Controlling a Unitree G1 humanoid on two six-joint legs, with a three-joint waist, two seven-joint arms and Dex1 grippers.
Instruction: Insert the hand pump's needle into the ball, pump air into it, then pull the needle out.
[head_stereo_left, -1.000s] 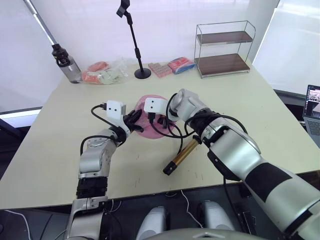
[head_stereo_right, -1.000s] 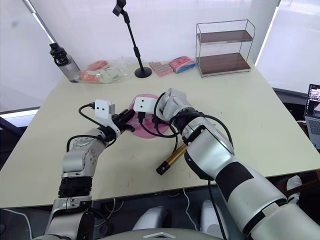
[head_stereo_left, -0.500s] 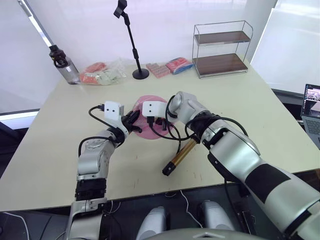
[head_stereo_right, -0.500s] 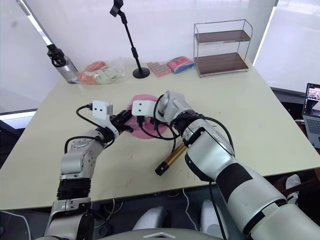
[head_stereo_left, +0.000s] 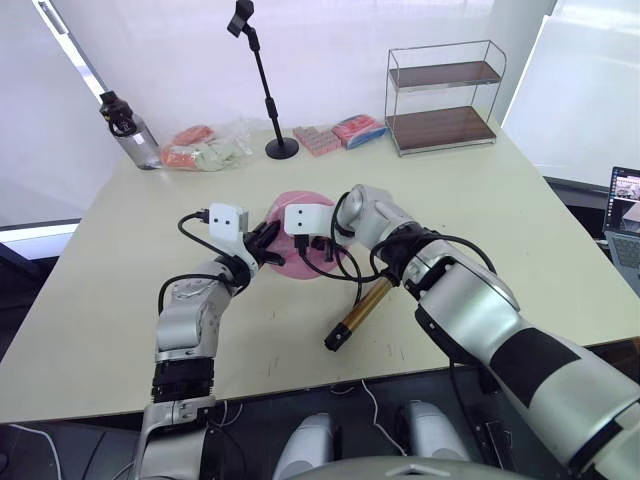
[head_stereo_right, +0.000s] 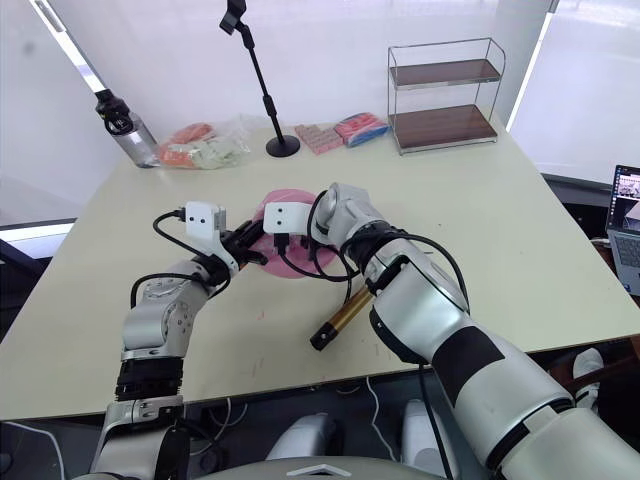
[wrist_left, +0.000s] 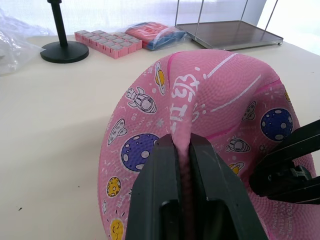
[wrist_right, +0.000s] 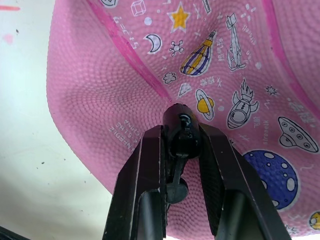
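The right wrist view showed the right gripper closed on the small black fitting at the hose's tip, its nose pressed against the ball near a printed label; the needle itself was hidden, so whether it had entered the valve could not be told. The left wrist view showed the left gripper pinched shut on a raised fold of the flattened pink ball, holding it up off the worktop, with the other gripper's black fingers at one side. Over the last second almost nothing had shifted apart from a slight tilt of the head camera: both grippers kept their grips and the ball stayed put, which suggested the insertion was being lined up or pushed slowly, with pumping not yet begun. The left eye view added what the wrist views lacked: the gold pump body lay untouched on the worktop nearer the robot, its thin black hose looping up to the right gripper. Beyond stood a water bottle, packets, a black stand and a wire shelf.
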